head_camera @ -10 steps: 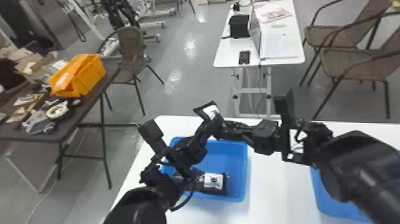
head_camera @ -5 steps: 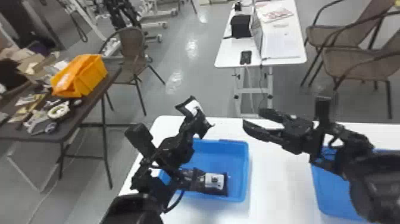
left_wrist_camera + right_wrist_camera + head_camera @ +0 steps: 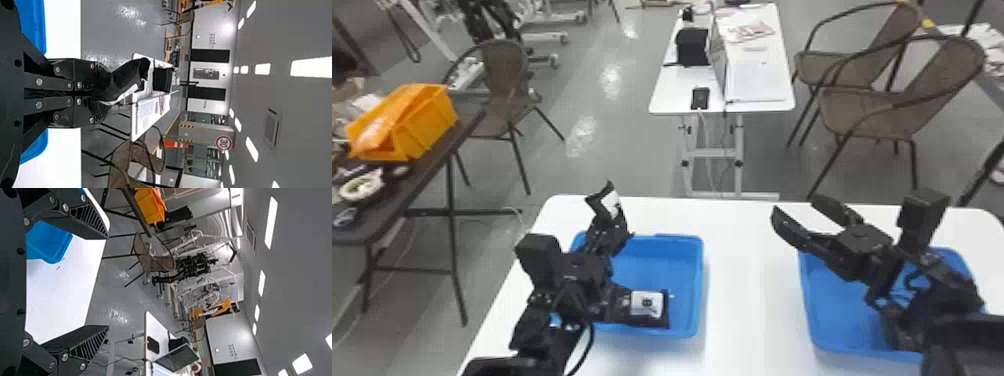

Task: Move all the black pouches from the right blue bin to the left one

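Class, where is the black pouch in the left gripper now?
The pouch is on the head view's left side, pinched in the left gripper, above the far edge of the left blue bin.

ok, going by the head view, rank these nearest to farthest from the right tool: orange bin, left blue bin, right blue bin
From the right tool:
1. Right blue bin: right side of the white table, partly behind the arm.
2. Left blue bin: same table, left side, black pouch inside.
3. Orange bin: far left, on the dark table.
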### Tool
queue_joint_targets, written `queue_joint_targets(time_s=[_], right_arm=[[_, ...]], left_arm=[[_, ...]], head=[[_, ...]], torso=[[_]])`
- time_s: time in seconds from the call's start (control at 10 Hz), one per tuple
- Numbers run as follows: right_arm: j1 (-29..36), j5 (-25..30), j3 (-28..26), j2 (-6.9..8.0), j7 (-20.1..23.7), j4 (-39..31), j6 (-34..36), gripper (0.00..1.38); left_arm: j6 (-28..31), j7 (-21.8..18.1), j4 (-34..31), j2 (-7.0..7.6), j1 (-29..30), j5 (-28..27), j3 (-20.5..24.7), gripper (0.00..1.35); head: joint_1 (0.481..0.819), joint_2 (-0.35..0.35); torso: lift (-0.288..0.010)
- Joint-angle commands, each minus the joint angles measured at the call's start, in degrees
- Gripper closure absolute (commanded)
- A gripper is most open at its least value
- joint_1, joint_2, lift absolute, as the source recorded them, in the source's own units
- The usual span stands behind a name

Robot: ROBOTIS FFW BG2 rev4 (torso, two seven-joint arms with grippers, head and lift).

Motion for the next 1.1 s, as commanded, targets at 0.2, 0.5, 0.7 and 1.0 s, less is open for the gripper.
queue_joint_targets(time_s=[0.2,0.5,0.7,1.0], right_arm=[[1.51,-0.89,-1.25,-0.19,-1.16,0.33,-1.21,0.24],[2.13,-0.8,-1.51,-0.46,-1.16,0.07,-2.26,0.24],[6.17,-0.01,-2.83,-0.37,-7.4,-4.77,-1.03,0.24],[14.7,1.22,-6.08,-0.37,-19.7,-14.43,8.72,0.24]], left_arm=[[-11.94,-0.79,10.19,0.88,-0.7,-2.86,-0.75,0.63],[-17.48,-1.41,11.33,1.06,-0.96,-2.16,-0.4,0.05],[-18.97,-1.23,8.78,0.27,0.18,0.39,0.3,0.04],[-17.56,0.08,1.05,-1.64,3.52,-0.23,4.61,0.05]], head=[[0.695,0.114],[0.695,0.11],[0.695,0.104],[0.695,0.067]], torso=[[0.0],[0.0],[0.0],[0.0]])
